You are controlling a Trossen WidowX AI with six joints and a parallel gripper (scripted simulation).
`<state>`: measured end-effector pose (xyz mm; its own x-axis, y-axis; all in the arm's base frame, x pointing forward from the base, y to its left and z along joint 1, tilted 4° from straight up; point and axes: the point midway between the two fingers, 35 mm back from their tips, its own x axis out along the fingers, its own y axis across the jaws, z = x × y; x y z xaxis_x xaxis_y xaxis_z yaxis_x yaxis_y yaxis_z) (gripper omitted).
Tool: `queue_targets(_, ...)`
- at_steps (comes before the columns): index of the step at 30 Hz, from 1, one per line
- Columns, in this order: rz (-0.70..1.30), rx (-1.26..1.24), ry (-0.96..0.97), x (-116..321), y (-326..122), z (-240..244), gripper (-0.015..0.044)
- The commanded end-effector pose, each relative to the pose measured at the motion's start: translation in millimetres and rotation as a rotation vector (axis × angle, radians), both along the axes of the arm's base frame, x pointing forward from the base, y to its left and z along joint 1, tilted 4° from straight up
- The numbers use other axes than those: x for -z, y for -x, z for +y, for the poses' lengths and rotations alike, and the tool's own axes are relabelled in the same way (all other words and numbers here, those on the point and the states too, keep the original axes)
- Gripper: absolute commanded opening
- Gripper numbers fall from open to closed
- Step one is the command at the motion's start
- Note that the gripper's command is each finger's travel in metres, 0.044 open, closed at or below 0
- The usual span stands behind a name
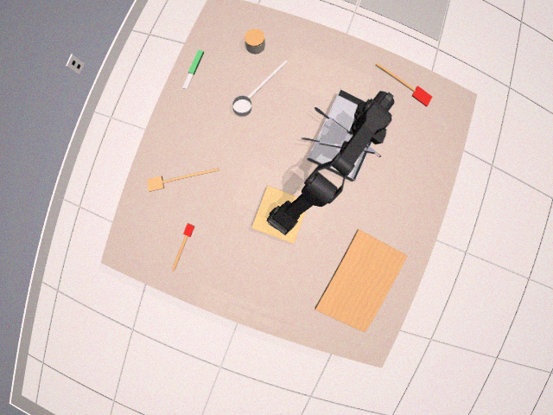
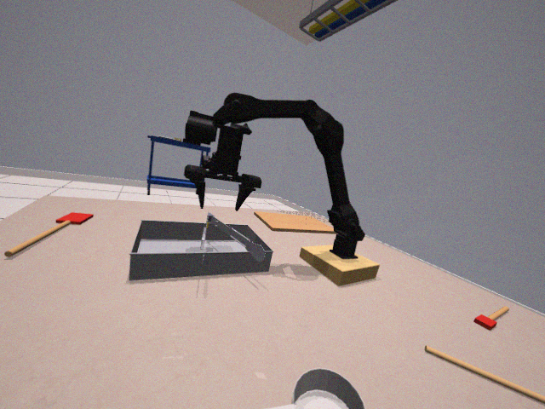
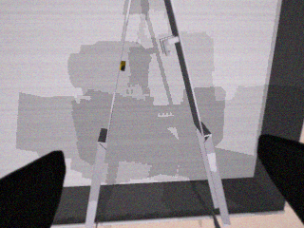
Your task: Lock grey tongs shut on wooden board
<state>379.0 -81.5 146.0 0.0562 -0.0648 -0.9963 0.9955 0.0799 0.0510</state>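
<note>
The grey tongs (image 1: pixel 319 111) (image 2: pixel 238 235) (image 3: pixel 190 90) lie spread open across the roasting tin (image 1: pixel 350 96) (image 2: pixel 197 266) (image 3: pixel 290 95), with dark ends over the tin's rim in the top view. Their two arms draw together toward the top of the wrist view, and one carries a small yellow mark. My gripper (image 2: pixel 220 209) (image 3: pixel 163 152) is open and empty, pointing down above the tin and tongs. In the wrist view its fingertips appear outside the two arms, one on each side. The wooden board (image 1: pixel 361 281) (image 2: pixel 295 221) lies flat, with nothing on it.
My arm stands on a yellowish base block (image 1: pixel 263 214) (image 2: pixel 325 264) between tin and board. A round pan (image 1: pixel 242 105) with a long pale handle, a green-handled knife (image 1: pixel 195 61), an orange-topped pot (image 1: pixel 255 40), a red-headed tool (image 1: pixel 422 96) and other long-handled tools lie farther out.
</note>
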Motion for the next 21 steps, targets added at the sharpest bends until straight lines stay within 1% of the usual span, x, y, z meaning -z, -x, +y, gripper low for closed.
queue_targets(1, 0.002, 0.005, 0.005, 2, 0, -1, 0.044)
queue_targets(21, 0.002, 0.005, 0.006, 34, -5, -4, 0.044)
